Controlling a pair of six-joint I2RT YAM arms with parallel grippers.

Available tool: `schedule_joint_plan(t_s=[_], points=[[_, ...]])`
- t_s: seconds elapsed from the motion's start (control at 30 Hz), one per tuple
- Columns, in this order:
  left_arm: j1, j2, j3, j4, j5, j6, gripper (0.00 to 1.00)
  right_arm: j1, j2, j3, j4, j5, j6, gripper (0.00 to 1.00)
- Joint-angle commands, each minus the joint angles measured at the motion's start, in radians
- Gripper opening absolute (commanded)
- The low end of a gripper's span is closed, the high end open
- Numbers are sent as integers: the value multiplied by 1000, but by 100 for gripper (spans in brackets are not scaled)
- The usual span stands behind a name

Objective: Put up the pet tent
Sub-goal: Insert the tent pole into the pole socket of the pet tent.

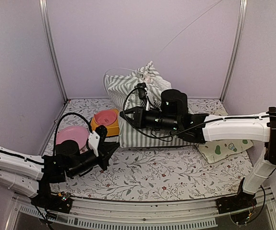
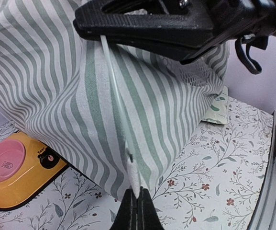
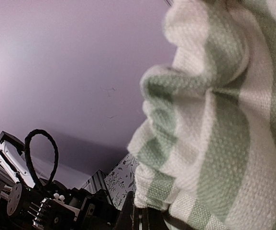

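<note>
the left gripper (image 2: 138, 212) has its jaws pressed together on the lowest corner of the pet tent (image 2: 71, 91), where the sage-green and white striped cloth narrows to a point and slips in between the fingertips. from that pinch a thin white pole (image 2: 116, 110) runs up along the fabric, straight away from the jaws, to the right gripper (image 1: 126, 115), which sits directly above and beyond the left jaws and reaches across the top of the cloth. the right jaws are also closed, clamped on a bunched fold of the striped fabric that swells up right over the fingertips in the right wrist view. the tent is a slumped heap, not standing; its bulk lies behind and to the right of the left jaws, and it hangs between the two grips. an orange double bowl (image 2: 28, 189) with pink dishes sits left of the left jaws, just beside the hem of the cloth. the floral table cover (image 2: 200, 191) spreads under and to the right of those jaws. the avocado-print mat (image 1: 224, 148) lies under the right forearm, well back from the right jaws.
</note>
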Motion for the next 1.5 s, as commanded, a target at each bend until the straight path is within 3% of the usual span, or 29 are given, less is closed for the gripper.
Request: schedule_joint_plan(t_s=[0.0,1.1,1.47], points=[[-3,-25,5,-16,13,4,0,-22,-26,-7,42,31,-38,0],[9,-57,39,-47,24,30,0,9,13,-44,22,45,-43,0],[12,-26,61,-68,98,32,0,14,26,-27,21,67,-54,0]])
